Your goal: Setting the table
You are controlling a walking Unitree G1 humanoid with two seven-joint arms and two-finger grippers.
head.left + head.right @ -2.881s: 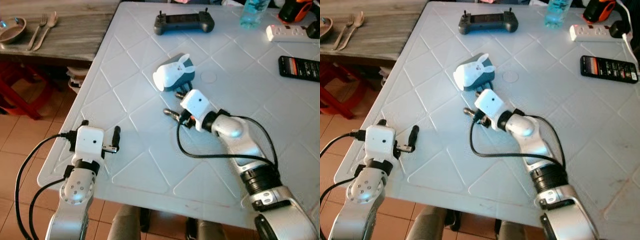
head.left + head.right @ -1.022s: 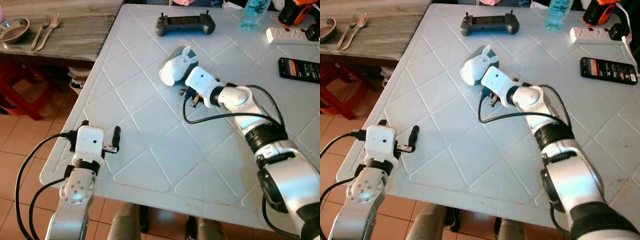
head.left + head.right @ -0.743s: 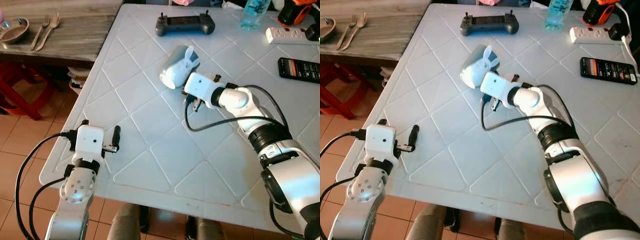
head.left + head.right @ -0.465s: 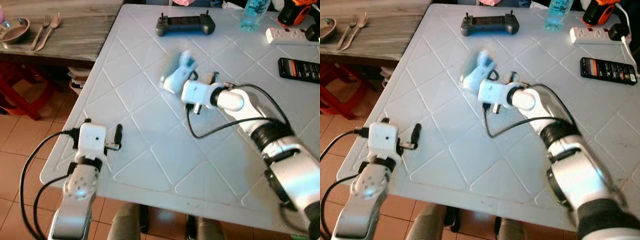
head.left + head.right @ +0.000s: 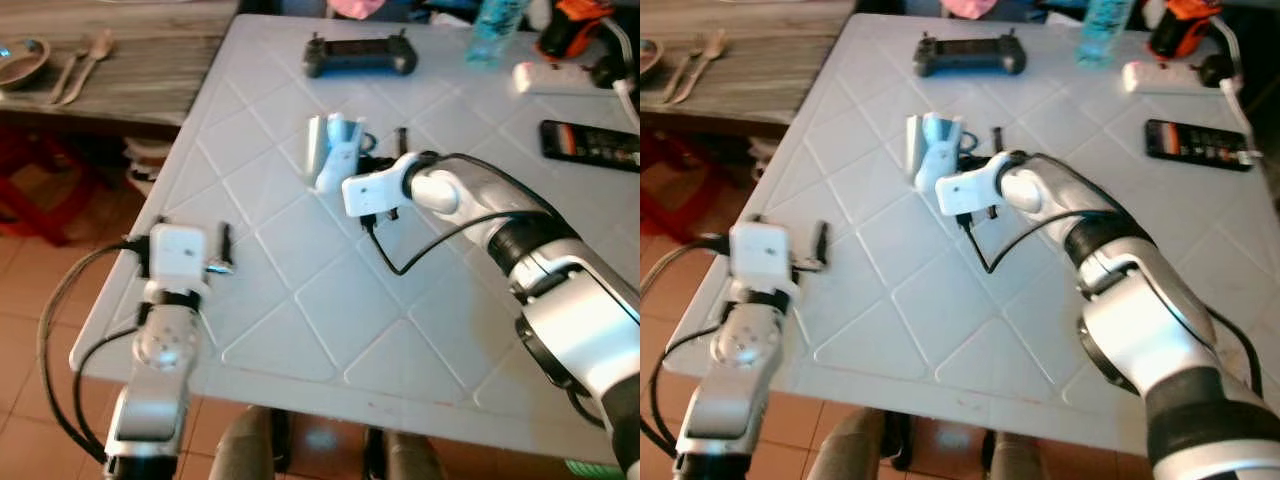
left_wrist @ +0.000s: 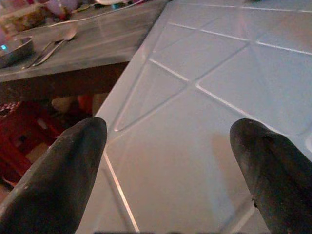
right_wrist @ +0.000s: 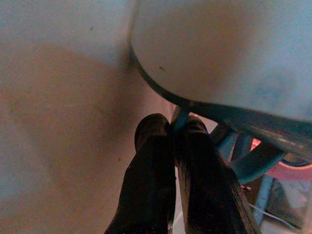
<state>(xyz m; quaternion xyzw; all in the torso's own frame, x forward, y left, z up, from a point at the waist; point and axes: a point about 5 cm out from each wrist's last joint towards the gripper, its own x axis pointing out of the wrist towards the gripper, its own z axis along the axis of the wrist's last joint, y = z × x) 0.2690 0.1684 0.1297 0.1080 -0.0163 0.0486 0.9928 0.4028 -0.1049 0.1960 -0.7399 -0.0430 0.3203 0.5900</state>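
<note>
A white rabbit-eared cup with a teal handle is held off the glossy diamond-embossed plastic worktop. The handle is pinched between the closed fingers of the right gripper. The left gripper is held spread wide and empty; no writing is legible.

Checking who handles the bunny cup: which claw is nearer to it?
Right. The right claw is pinched on the bunny cup at mid-table; the left claw hovers open near the table's front-left edge, well away from it.

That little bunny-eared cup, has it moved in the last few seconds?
Yes. The bunny cup lay on its side mid-table; now it stands more upright, with the right gripper pinched on its blue handle.
</note>
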